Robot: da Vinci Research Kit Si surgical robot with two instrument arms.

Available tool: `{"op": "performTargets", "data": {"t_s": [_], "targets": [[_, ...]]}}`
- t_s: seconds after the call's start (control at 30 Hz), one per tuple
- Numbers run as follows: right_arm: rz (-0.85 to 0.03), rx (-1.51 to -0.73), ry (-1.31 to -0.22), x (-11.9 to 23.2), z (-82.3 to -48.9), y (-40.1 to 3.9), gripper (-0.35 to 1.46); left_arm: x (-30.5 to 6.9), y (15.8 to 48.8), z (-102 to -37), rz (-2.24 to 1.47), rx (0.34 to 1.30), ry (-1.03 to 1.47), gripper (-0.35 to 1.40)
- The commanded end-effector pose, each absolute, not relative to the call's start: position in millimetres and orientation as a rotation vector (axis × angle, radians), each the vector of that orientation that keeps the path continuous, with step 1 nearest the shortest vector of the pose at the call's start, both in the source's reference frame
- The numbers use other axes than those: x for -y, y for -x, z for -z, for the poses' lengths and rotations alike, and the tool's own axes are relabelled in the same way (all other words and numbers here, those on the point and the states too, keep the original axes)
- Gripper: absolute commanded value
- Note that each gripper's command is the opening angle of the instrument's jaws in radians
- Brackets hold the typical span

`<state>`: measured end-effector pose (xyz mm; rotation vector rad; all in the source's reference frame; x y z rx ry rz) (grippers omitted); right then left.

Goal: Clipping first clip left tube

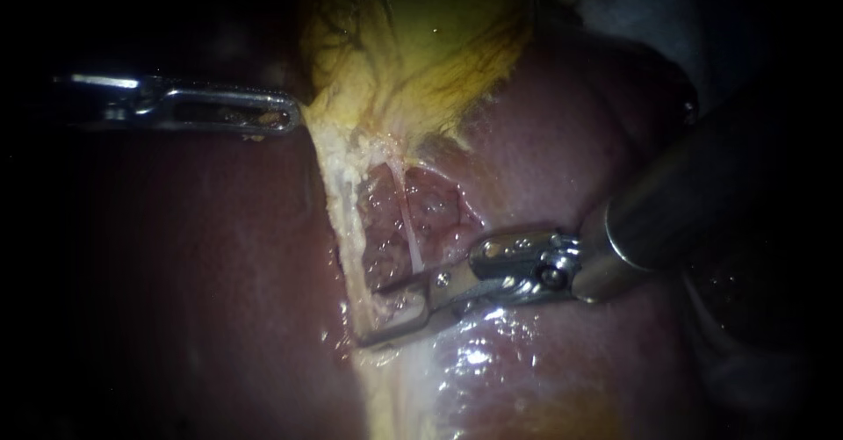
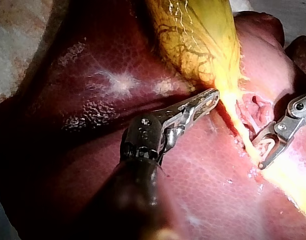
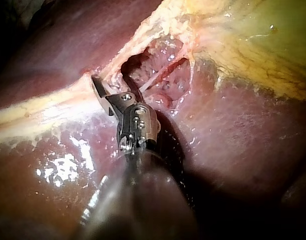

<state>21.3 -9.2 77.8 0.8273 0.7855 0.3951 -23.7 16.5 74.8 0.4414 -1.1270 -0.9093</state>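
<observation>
My right instrument comes in over the liver, and its end effector is spread, with a clear gap between the two jaws. The left tube, a pale yellowish band running down from the gallbladder, lies in that gap. In the right wrist view one jaw rests on the band's outer side and the other sits inside the opened pocket of tissue behind it. The left wrist view agrees, showing the band passing between the jaws close to their tips. I cannot make out a clip in the jaws. A second, thinner white strand crosses the pocket just beside this end effector, outside its gap, ending near the upper jaw's base. My left instrument lies well apart from the right one. Its end effector is pressed together, with the tip on the gallbladder's yellow edge, pinching that edge as far as I can see.
</observation>
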Motion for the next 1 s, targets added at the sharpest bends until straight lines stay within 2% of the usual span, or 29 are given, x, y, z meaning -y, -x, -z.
{"op": "performTargets", "data": {"t_s": [0.03,0.17,0.43,0.57,0.73,0.77,0.87,1.0], "targets": [[-0.396,-0.785,-0.827,9.2,-77.8,-21.3,0.22,-16.5,23.7,-74.8,0.909,1.127,-0.442,-0.35],[-0.402,-0.787,-0.819,8.9,-77.9,-21.4,0.44,-16.5,23.7,-74.8,0.909,1.127,-0.442,-0.35],[-0.449,-0.801,-0.755,8.0,-78.8,-21.2,0.60,-16.5,23.7,-74.8,0.909,1.127,-0.442,-0.35],[-0.464,-0.811,-0.720,7.4,-79.1,-20.9,0.60,-16.5,23.7,-74.8,0.909,1.127,-0.442,-0.35],[-0.475,-0.833,-0.720,6.3,-79.0,-20.6,0.60,-16.5,23.7,-74.8,0.909,1.127,-0.442,-0.35],[-0.485,-0.861,-0.727,6.1,-78.8,-20.6,0.60,-16.5,23.7,-74.8,0.909,1.127,-0.442,-0.35],[-0.498,-0.882,-0.729,5.5,-78.5,-20.5,0.60,-16.5,23.7,-74.8,0.909,1.127,-0.442,-0.35],[-0.508,-0.888,-0.727,4.8,-78.3,-20.4,0.60,-16.5,23.7,-74.8,0.909,1.127,-0.442,-0.35]]}}
